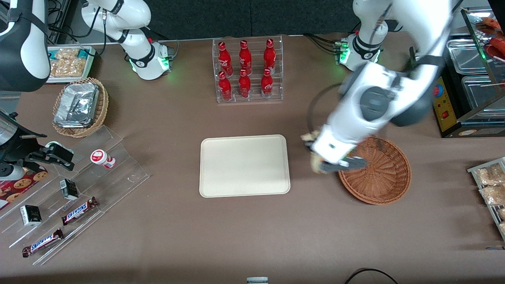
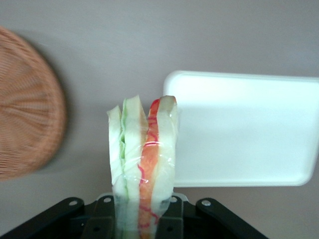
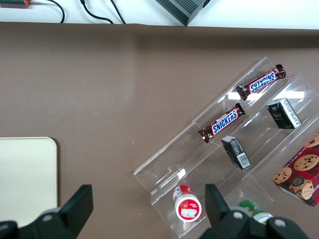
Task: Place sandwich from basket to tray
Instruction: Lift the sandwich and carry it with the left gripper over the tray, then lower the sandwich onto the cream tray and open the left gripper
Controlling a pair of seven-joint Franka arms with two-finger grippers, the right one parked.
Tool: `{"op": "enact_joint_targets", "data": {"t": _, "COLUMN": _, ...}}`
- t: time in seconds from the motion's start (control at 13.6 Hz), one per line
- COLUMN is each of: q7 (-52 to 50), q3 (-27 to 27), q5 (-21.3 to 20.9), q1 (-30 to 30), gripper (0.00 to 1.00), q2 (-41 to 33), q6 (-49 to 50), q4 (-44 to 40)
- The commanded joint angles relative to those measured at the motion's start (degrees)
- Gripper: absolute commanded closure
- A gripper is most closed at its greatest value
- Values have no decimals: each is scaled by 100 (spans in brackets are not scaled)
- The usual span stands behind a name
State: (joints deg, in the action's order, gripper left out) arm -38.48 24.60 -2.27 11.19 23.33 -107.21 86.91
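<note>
My left gripper (image 1: 315, 156) hangs above the table between the basket (image 1: 384, 177) and the tray (image 1: 244, 165), beside the basket's rim. It is shut on the sandwich (image 2: 143, 159), a wrapped wedge of white bread with green and red-orange layers, held upright between the fingers (image 2: 172, 219). In the front view only a pale bit of the sandwich (image 1: 314, 163) shows under the wrist. The reddish-brown wicker basket (image 2: 27, 104) looks empty. The cream tray (image 2: 244, 129) is bare.
A clear rack of red cola bottles (image 1: 246, 71) stands farther from the front camera than the tray. A stepped acrylic rack with Snickers bars (image 1: 79, 211) and a tan basket with foil trays (image 1: 79, 106) lie toward the parked arm's end. Bagged snacks (image 1: 489, 185) lie toward the working arm's end.
</note>
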Motion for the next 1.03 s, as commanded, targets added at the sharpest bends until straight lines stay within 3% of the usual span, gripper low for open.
{"op": "enact_joint_targets", "data": {"t": 0.0, "q7": -571, "q3": -52, "q5": -317, "q1": 776, "gripper": 100, "q2": 934, "q6": 112, "q4": -1068}}
{"op": "enact_joint_targets", "data": {"t": 0.37, "q7": -793, "q3": -105, "q5": -509, "q1": 1595, "gripper": 100, "q2": 2209, "q6": -107, "q4": -2255}}
{"op": "enact_joint_targets", "data": {"t": 0.59, "q7": -697, "q3": -96, "q5": -1124, "q1": 1877, "gripper": 97, "q2": 2727, "q6": -616, "q4": -2283}}
{"op": "enact_joint_targets", "data": {"t": 0.96, "q7": -459, "q3": -105, "q5": -1380, "q1": 2000, "gripper": 93, "q2": 3475, "q6": -1276, "q4": -2459}}
